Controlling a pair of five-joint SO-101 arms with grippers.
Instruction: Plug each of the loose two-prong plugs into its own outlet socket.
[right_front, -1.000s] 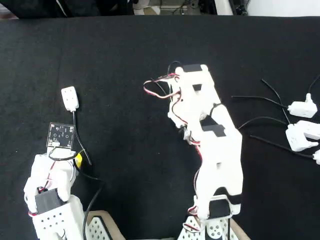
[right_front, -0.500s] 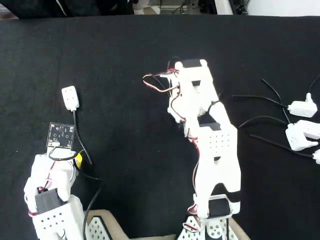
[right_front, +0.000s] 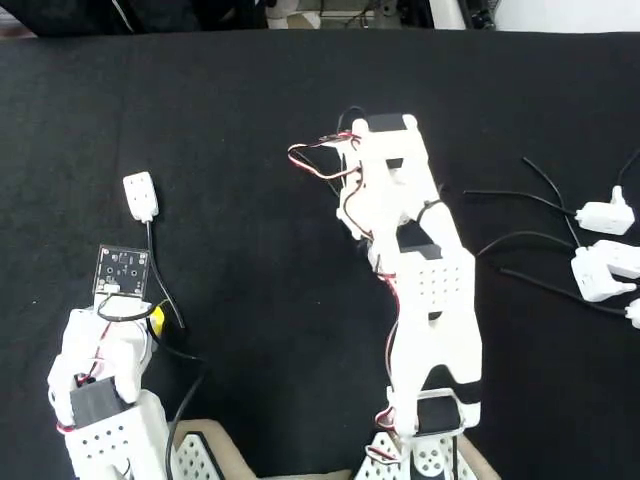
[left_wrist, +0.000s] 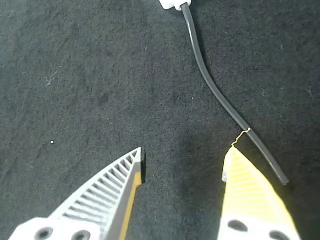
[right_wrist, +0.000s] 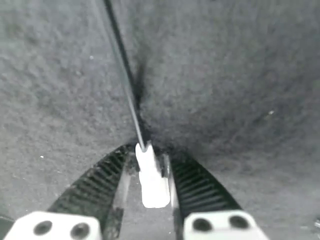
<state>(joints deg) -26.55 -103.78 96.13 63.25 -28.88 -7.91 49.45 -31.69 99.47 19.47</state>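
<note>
My right gripper (right_wrist: 150, 154) is shut on a small white two-prong plug (right_wrist: 151, 180), whose thin black cable (right_wrist: 121, 70) runs away over the black cloth. In the high view the right arm (right_front: 400, 200) stands mid-table and hides that plug beneath its head. My left gripper (left_wrist: 186, 152) is open just above the cloth, one finger grey, one yellow (left_wrist: 247, 185). A black cable (left_wrist: 215, 92) passes beside the yellow finger and leads to a white outlet socket. That socket (right_front: 140, 196) lies beyond the left arm (right_front: 100, 370) at the table's left.
Several white plug and socket pieces (right_front: 605, 215) (right_front: 606, 270) with loose black leads (right_front: 520, 240) lie at the right edge. The black cloth (right_front: 240, 130) covers the whole table. Red and white servo wires (right_front: 315, 165) loop out beside the right arm's head.
The right arm's head has shifted slightly toward the far side and its forearm has changed its tilt. The left arm and the socket at the left have stayed put.
</note>
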